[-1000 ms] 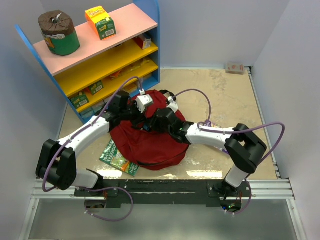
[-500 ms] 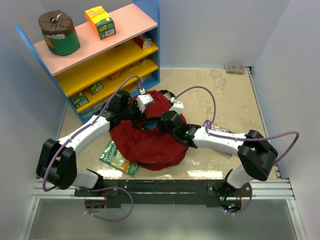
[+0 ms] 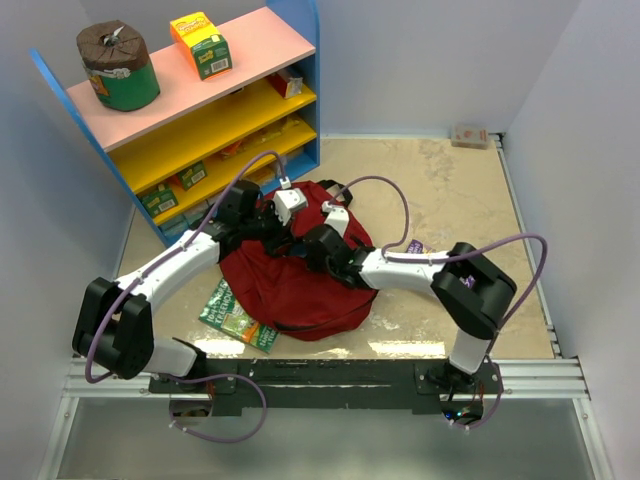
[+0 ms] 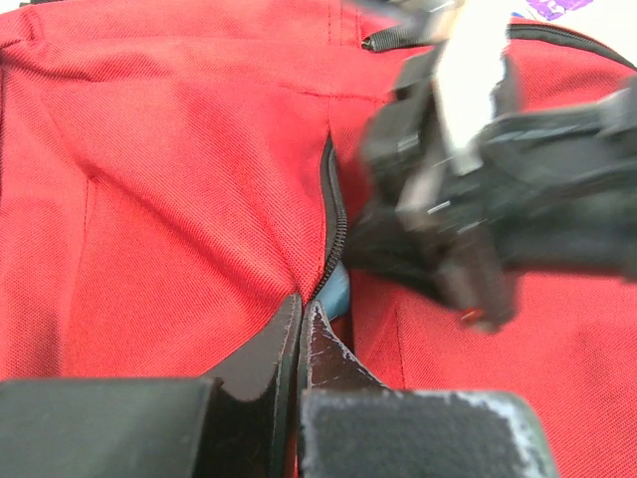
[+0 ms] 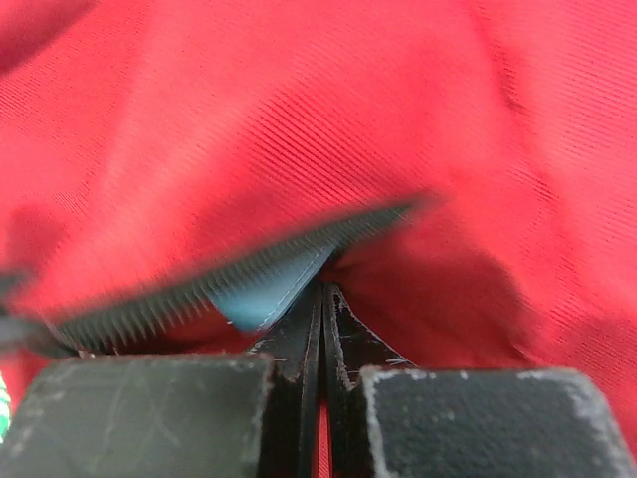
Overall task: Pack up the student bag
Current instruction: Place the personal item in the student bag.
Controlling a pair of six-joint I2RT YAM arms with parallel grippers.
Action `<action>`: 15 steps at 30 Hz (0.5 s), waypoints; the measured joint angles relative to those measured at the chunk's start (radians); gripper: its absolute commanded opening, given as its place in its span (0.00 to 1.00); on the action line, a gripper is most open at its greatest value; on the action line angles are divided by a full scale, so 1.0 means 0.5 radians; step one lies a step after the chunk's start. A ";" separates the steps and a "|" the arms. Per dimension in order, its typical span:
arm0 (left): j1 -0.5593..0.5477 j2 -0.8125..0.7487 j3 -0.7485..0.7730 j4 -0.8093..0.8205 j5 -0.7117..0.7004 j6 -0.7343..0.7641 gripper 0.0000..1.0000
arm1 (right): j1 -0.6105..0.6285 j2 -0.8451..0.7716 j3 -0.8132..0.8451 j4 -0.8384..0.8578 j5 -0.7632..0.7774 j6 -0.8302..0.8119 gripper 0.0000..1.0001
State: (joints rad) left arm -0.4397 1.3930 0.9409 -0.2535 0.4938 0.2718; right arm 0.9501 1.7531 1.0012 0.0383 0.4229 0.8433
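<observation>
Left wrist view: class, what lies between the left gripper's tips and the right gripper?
The student bag's parted black zipper, something blue showing in its gap, lies between the left gripper and the blurred right gripper, seen in the left wrist view.

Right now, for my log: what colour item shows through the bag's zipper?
Light blue item; clearest in the right wrist view.

- Overhead camera looks steeply down from the near edge over the whole table.
- Both wrist cameras sit very close to the student bag, seemingly facing the same zipper opening.
</observation>
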 measured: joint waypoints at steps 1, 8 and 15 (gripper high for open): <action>0.000 0.000 0.000 -0.003 0.000 0.000 0.00 | 0.000 0.038 0.040 0.002 -0.006 -0.001 0.00; 0.000 0.000 0.000 -0.005 0.002 0.001 0.00 | 0.002 0.113 0.141 0.209 -0.043 0.008 0.00; 0.000 0.000 0.002 -0.025 0.031 0.020 0.55 | 0.004 -0.333 -0.240 0.388 0.011 0.001 0.38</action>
State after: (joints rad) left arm -0.4397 1.3930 0.9417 -0.2661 0.5095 0.2817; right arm 0.9520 1.5867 0.8814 0.2325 0.4286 0.8436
